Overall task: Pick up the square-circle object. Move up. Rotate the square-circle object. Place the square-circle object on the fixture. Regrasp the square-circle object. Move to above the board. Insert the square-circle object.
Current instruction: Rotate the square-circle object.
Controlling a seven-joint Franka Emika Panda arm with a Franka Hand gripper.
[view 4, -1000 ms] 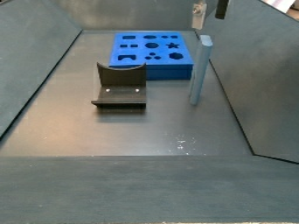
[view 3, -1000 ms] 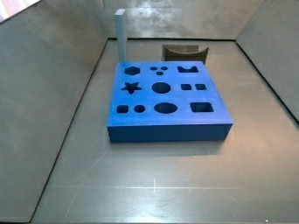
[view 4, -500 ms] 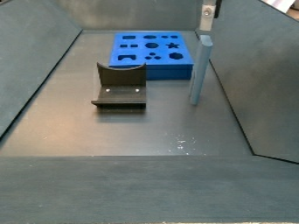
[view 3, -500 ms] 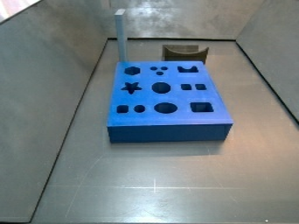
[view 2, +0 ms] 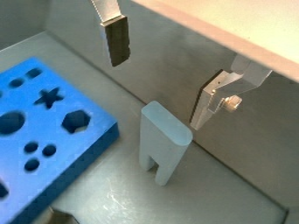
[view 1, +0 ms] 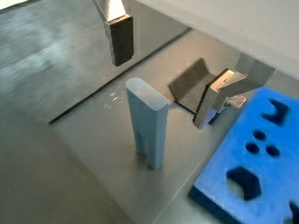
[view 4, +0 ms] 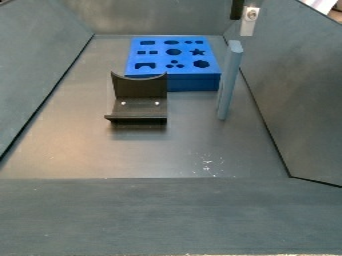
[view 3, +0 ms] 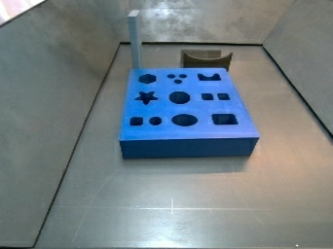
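Gripper (view 4: 249, 14) has kept its height since a second ago: in a side view it still sits near the top edge, above the bar's top end; bar, board and fixture have not shifted. The square-circle object (view 4: 227, 80) stands upright on the floor, free of any contact, just beside the board's (view 4: 171, 60) short edge and near the right-hand wall of the enclosure. In both wrist views the bar (view 1: 147, 122) (view 2: 163, 144) shows as a slim grey-blue post with the two fingers (view 1: 121, 38) (view 2: 115, 41) spread wide to either side of it and clear above its top, jaws parted and gripping nothing. The board (view 3: 185, 107) lies flat, bright blue, with dark star, circle, square and hexagon cut-outs all unfilled. The fixture (view 4: 136, 98) stands on the floor apart from the board, dark with a curved notch in its upright; in a side view it (view 3: 204, 58) sits behind the board's far edge. Floor (view 3: 169, 195) is dull grey sheet metal, lightly scuffed, with faint reflections and a few pale specks near the front. Grey metal walls (view 4: 287, 90) slope up on the sides and close the back, forming a tray-like enclosure.
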